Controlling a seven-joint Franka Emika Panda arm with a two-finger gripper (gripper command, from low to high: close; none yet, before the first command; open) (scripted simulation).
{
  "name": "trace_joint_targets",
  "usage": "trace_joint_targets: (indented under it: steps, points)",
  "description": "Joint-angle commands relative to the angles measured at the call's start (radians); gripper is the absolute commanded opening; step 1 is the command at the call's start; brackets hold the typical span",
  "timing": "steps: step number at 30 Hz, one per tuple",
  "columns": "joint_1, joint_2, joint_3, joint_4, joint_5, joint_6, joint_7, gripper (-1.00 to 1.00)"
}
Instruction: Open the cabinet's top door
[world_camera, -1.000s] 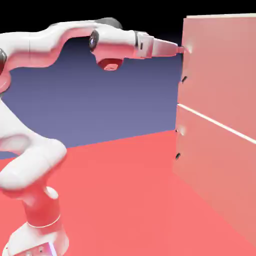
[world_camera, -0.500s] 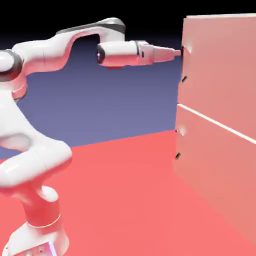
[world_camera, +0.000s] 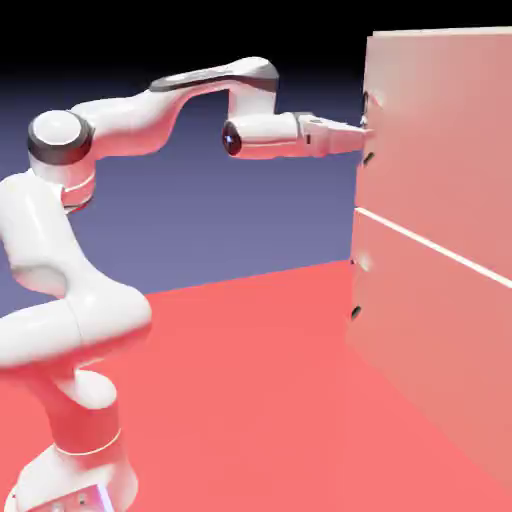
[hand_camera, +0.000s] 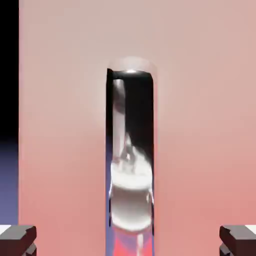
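Note:
The cabinet (world_camera: 440, 300) stands tall and pale pink-beige at the exterior view's right. Its top door (world_camera: 440, 120) is shut, flush above the thin light seam. The door's vertical metallic bar handle (world_camera: 366, 128) sits at the door's left edge between two dark mounts. My gripper (world_camera: 361, 134) points level at the door, its tips reaching the handle between the mounts. In the hand view the handle (hand_camera: 131, 150) runs up the middle, large and shiny. The gripper (hand_camera: 128, 241) is open, its grey fingertips (hand_camera: 17, 240) far out on either side of the bar and not touching it.
Below the seam is the lower door (world_camera: 430, 340) with its own handle (world_camera: 354, 288) at the left edge. The red table (world_camera: 250, 400) stretches between the robot's base (world_camera: 80, 450) and the cabinet.
The hand has dropped from the handle's upper mount to the bar's middle. The arm's elbow has swung toward the cabinet. The jaws stayed wide.

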Motion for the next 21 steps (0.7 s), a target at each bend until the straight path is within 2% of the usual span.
trace_joint_targets:
  steps: [1,21]
  points:
    - [0.0,0.0,0.0,0.0,0.0,0.0,0.0,-1.0]
    - [0.689,-0.021,-0.528,-0.614,-0.16,-0.367,-0.042,-1.0]
